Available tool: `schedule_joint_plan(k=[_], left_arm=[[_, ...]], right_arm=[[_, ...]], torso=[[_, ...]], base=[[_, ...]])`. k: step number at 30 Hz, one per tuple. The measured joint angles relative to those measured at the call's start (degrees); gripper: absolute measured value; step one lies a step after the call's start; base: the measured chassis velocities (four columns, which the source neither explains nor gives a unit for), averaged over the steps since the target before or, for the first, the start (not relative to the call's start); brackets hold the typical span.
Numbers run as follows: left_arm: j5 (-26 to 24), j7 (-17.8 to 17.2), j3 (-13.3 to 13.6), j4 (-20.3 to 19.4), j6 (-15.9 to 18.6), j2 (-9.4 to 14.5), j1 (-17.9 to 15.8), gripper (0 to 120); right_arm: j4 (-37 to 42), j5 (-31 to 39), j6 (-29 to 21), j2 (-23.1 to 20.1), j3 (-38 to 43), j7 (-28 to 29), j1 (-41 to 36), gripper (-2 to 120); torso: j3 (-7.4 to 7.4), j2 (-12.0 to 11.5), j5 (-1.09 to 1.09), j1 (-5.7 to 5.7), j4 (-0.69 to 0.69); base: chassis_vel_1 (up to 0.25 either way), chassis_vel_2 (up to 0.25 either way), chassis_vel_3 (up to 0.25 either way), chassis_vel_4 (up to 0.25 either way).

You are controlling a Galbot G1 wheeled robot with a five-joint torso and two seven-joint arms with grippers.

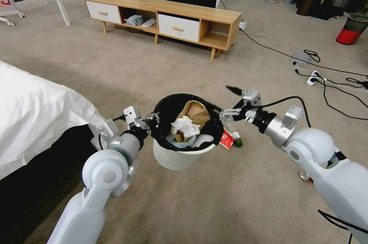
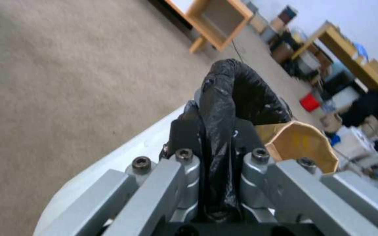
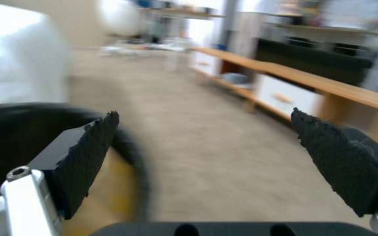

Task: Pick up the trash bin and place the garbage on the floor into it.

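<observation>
Clamping the black-lined white trash bin (image 1: pixel 177 158), left tool (image 1: pixel 153 120); right tool (image 1: pixel 227 102) released.

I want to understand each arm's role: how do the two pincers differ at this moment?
The left pincer is shut on the black-bagged rim of the trash bin, holding it off the floor; the right pincer is open and holds nothing. The left one touches the bin's rim on the robot's left; the right one hovers beside the opposite rim, above the floor. Both sit at rim height.
</observation>
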Motion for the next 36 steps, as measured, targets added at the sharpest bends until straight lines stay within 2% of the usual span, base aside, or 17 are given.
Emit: schedule_joint_plan(k=[1, 2, 4, 5, 7, 9, 24, 36], left_arm=[[0.2, 0.0, -0.5, 0.0, -0.3, -0.1, 0.1, 7], [0.2, 0.0, -0.5, 0.0, -0.3, -0.1, 0.1, 7], [0.7, 0.1, -1.0, -0.2, -0.4, -0.2, 0.2, 7], [0.7, 0.1, -1.0, -0.2, -0.4, -0.2, 0.2, 7], [0.9, 0.1, -1.2, -0.6, -0.4, -0.2, 0.4, 7], [1.0, 0.1, -1.3, -0.9, -0.4, -0.2, 0.5, 7], [0.8, -0.5, -1.7, -2.1, -1.4, 0.1, 0.8, 7], [0.2, -0.5, -1.7, -1.9, -1.4, 0.4, 0.5, 7]], right_arm=[[0.0, 0.8, -1.5, 0.5, 0.7, 5.1, 0.0, 100], [0.0, 0.8, -1.5, 0.5, 0.7, 5.1, 0.0, 100], [0.0, 4.1, -4.8, 1.6, 1.6, 15.9, 0.0, 100], [0.0, 4.1, -4.8, 1.6, 1.6, 15.9, 0.0, 100], [-0.2, 6.4, -6.9, 2.5, 2.9, 23.9, -0.2, 100], [-0.3, 6.7, -7.4, 2.8, 4.0, 26.2, -0.8, 100], [0.3, 3.4, -6.0, 4.2, 8.3, 29.1, -3.7, 100], [-0.2, 1.9, -4.8, 4.8, 8.0, 27.2, -3.6, 100]], torso=[[0.00, 0.0, 0.00, 0.00, 0.00], [0.00, 0.0, 0.00, 0.00, 0.00], [0.00, 0.0, 0.00, 0.00, 0.00], [0.00, 0.0, 0.00, 0.00, 0.00], [0.00, 0.0, 0.00, 0.00, 0.00], [0.00, 0.0, 0.00, 0.00, 0.01], [0.00, 0.0, 0.00, 0.00, 0.01], [0.00, 0.0, 0.01, 0.00, -0.02]], base=[[0.000, 0.000, 0.000, 0.000], [0.000, 0.000, 0.000, 0.000], [0.000, 0.000, 0.000, 0.000], [0.000, 0.000, 0.000, 0.000], [0.000, 0.000, 0.000, 0.000], [0.000, 0.000, 0.000, 0.000], [-0.016, -0.019, -0.021, -0.017], [-0.065, -0.068, -0.075, -0.070]])
